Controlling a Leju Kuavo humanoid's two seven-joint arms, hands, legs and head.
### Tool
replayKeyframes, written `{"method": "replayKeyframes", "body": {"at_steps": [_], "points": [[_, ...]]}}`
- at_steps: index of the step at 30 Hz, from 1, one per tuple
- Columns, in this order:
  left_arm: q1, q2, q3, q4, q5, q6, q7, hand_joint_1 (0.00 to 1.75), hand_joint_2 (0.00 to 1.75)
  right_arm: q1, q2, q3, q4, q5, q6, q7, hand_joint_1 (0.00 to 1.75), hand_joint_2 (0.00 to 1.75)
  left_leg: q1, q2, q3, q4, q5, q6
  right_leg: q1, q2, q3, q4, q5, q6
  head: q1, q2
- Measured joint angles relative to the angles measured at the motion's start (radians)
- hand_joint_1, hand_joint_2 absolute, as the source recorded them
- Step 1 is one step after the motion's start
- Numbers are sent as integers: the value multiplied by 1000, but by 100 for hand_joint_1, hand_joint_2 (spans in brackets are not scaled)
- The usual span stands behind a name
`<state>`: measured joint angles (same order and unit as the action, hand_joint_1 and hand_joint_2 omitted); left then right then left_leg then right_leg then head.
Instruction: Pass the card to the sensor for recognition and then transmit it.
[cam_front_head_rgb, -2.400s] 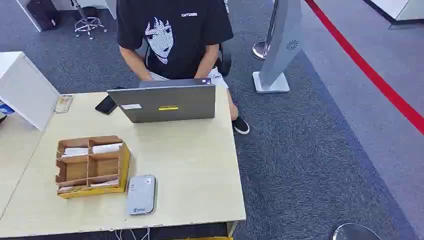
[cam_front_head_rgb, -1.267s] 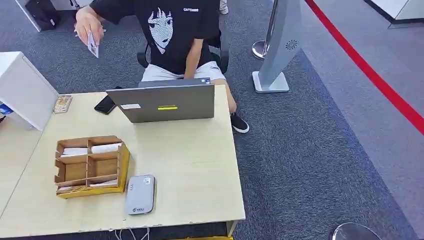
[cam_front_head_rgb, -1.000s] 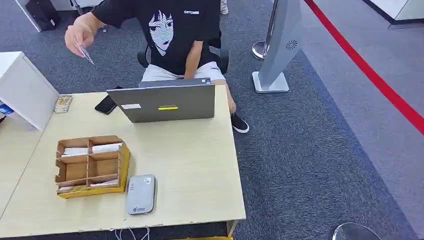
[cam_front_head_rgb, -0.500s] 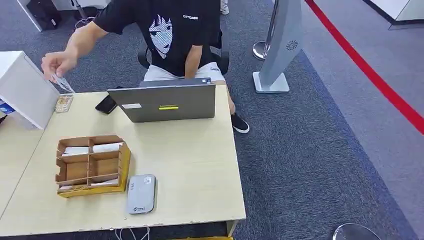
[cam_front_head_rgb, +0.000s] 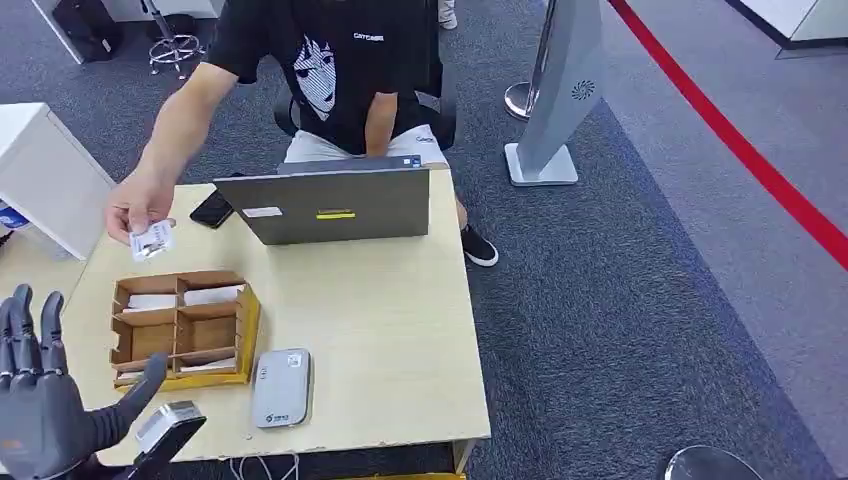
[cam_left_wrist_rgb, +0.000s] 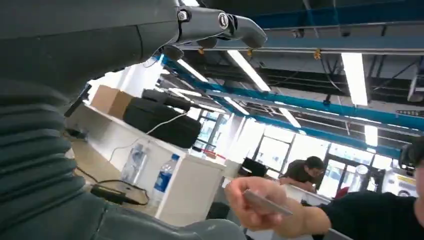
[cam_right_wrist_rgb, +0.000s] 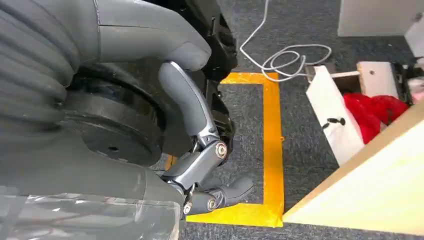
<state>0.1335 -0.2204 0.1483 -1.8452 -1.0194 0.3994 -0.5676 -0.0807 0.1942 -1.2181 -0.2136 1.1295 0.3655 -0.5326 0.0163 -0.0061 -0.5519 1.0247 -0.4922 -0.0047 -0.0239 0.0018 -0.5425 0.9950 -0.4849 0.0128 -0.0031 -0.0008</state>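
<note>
since the earlier frames the person's arm swung down from high behind the laptop, so that their hand (cam_front_head_rgb: 135, 205) held the card (cam_front_head_rgb: 152, 239) out over the counter's far left part, just above the far edge of the cardboard organizer (cam_front_head_rgb: 183, 330). your left hand (cam_front_head_rgb: 40, 405) also came up into the head view at the near left corner of the counter (cam_front_head_rgb: 380, 330), palm open, fingers spread wide and holding nothing. the card was well apart from it, with the organizer lying between them. in the left wrist view the same card (cam_left_wrist_rgb: 266, 202) sat pinched in the person's fingertips, tilted and edge-on.

your right hand (cam_right_wrist_rgb: 200, 165) hung low beside the counter over the yellow floor tape, fingers loosely curled in on nothing.

to take the handover well, you probably wanted to carry the left hand forward above the organizer rather than through it, keep the fingers apart until the card's free edge lay between thumb and fingers, then close firmly on that edge. the sensor (cam_front_head_rgb: 281, 388), a grey pad at the near edge just beside the organizer, was a short way back, so a flat grip would likely have helped the card lie face-down on it.
</note>
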Motion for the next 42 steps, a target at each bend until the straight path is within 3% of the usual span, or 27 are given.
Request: {"method": "replayKeyframes", "body": {"at_steps": [5, 16, 17, 18, 19, 31, 42], "points": [[-81, 60, -79, 69, -183, 65, 112, 0, 175, -3, -3, 28, 1, 24, 10, 9, 0, 175, 0, 0, 0, 0, 0, 0, 0, 0, 0, 0, 0, 0, 0, 0], [-156, 121, -155, 156, -247, 117, 170, 0, 175, -10, -5, 59, 7, 41, 12, 22, 0, 175, 0, 0, -1, 0, 0, 0, 0, 1, -1, 0, 0, 0, 0, 0], [-158, 122, -160, 159, -248, 121, 172, 44, 175, -11, -5, 61, 8, 43, 12, 23, 0, 175, 0, 0, -1, 0, 0, 0, 0, 1, -1, 0, 0, 0, 0, 0], [-159, 124, -163, 162, -248, 126, 172, 44, 175, -11, -5, 63, 8, 43, 12, 23, 0, 175, 0, 0, -1, 0, 0, 0, 0, 2, -1, 0, 0, 0, 0, 0], [-159, 128, -168, 164, -247, 130, 174, 175, 175, -11, -5, 65, 8, 43, 13, 24, 0, 175, 0, 0, -1, 0, 0, 0, 0, 2, -1, 0, 0, 0, 0, 0], [-148, 148, -177, 164, -205, 146, 180, 175, 175, -12, -5, 68, 10, 43, 19, 27, 0, 175, 0, 0, -2, 0, 0, 0, 0, 1, -1, 0, 0, 0, 0, 0], [-100, 141, -184, 135, -145, 145, 132, 175, 175, -12, -5, 70, 10, 32, 11, 23, 0, 175, 0, 0, -2, 0, 0, 0, 0, 1, -1, 0, 0, 0, 0, 0]]}}
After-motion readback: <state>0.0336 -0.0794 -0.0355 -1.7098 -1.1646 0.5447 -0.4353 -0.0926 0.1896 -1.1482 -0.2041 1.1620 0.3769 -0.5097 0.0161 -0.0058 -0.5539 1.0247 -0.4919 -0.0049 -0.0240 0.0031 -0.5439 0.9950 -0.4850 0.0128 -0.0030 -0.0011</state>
